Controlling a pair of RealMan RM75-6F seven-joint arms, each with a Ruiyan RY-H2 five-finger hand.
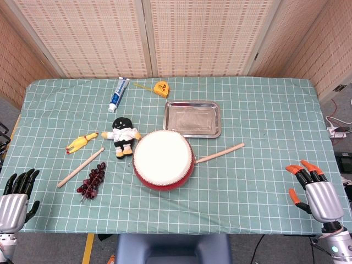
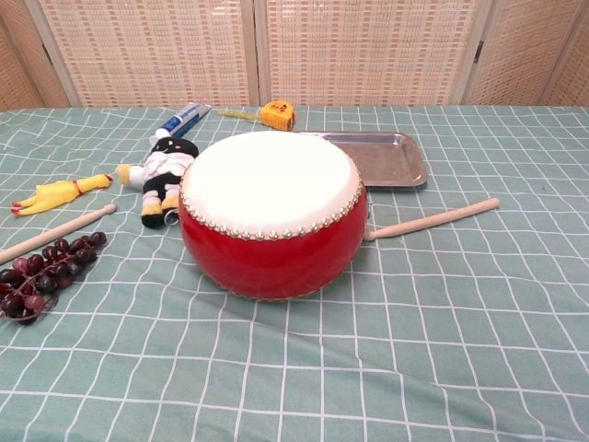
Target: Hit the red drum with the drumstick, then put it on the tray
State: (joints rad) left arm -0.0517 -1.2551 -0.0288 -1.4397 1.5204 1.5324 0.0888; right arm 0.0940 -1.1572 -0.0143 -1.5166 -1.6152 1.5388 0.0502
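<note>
No writing is showing clearly enough to read, not even on the blue-and-white tube. The round red drum, with its smooth white skin and studded rim, is sitting mid-desk on the green checked cloth. One wooden drumstick is lying just right of it, the tip nearly touching the drum; a second stick is lying to the left beside dark plastic grapes. The shiny rectangular metal tray is resting just behind the drum. The left hand and right hand are hovering at the near corners, fingers spread, holding nothing.
</note>
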